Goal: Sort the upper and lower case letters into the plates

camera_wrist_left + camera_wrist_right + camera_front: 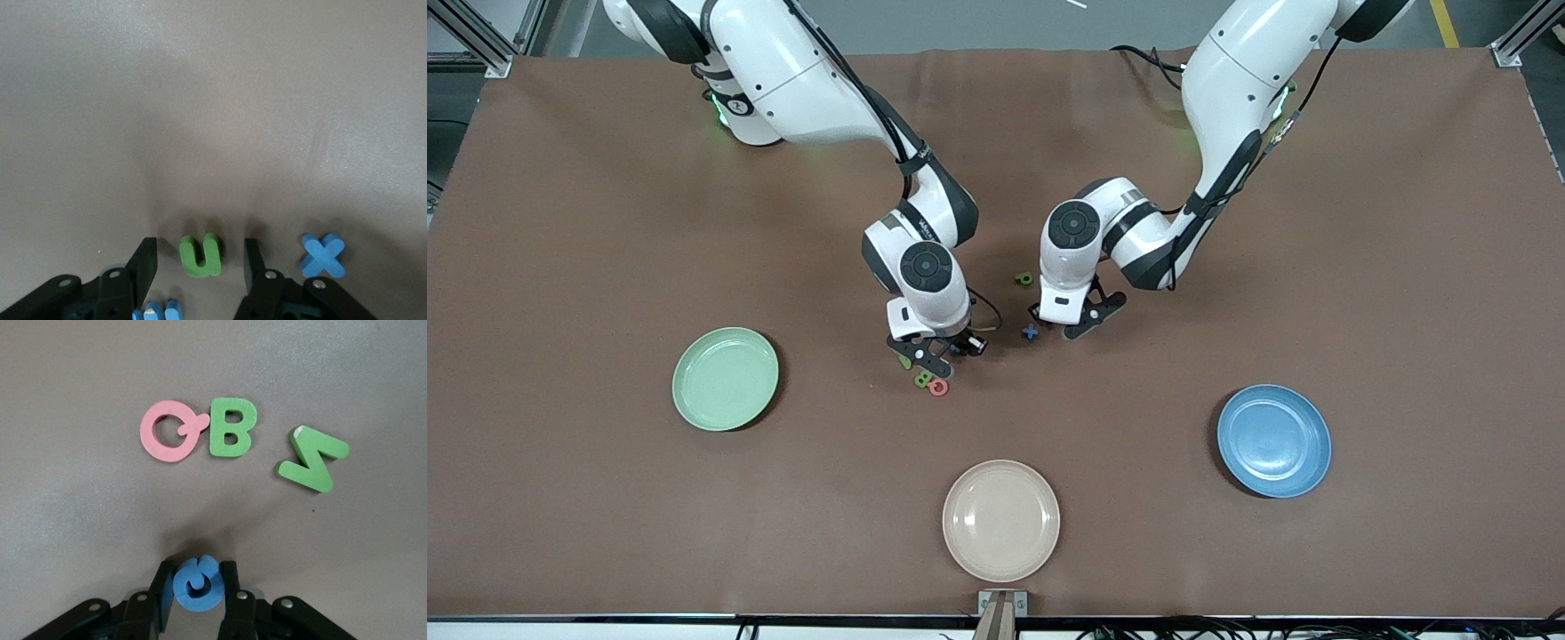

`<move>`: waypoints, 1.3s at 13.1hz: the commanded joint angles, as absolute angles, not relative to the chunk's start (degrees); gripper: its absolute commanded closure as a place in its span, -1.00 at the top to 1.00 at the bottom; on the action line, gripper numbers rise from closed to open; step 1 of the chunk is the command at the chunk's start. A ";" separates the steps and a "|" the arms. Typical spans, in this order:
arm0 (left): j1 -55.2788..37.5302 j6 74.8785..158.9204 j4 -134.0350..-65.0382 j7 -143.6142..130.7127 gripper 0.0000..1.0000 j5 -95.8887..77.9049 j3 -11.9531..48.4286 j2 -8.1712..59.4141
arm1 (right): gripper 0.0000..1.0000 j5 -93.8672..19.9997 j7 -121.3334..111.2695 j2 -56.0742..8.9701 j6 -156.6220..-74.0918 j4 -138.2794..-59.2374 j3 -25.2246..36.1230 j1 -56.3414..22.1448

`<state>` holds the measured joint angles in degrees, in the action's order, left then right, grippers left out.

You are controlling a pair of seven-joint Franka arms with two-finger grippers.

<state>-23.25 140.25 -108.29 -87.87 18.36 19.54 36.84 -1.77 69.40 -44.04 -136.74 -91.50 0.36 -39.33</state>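
Observation:
My right gripper [196, 572] [927, 357] is down at the table, shut on a round blue letter [195, 585], with both fingers touching its sides. Just nearer the front camera lie a pink Q [170, 431] [938, 388], a green B [231, 427] [921, 379] and a green zigzag letter [312, 459]. My left gripper [200, 250] [1063, 327] is open and straddles a green u [201, 255], with a gap on each side. A blue x [323, 255] [1031, 332] lies beside it, and a green P [1024, 278] lies farther back. The mint green plate [725, 379] and the blue plate [1273, 440] hold nothing.
A beige plate [1000, 520] sits near the table's front edge, between the other two plates. Part of another blue letter [157, 311] shows under the left gripper. The two grippers work close together at mid table, on brown cloth [1405, 311].

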 commanded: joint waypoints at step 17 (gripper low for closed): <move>-2.31 135.00 -100.72 -56.10 -0.98 27.39 18.19 31.90 | -0.91 -0.44 8.53 -23.91 -145.54 -124.63 0.62 -5.54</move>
<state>-5.18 135.96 -100.95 -58.98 22.93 17.66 32.16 -0.83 9.10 -26.53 -143.85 -120.92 1.82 -6.19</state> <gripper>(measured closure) 0.740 0.656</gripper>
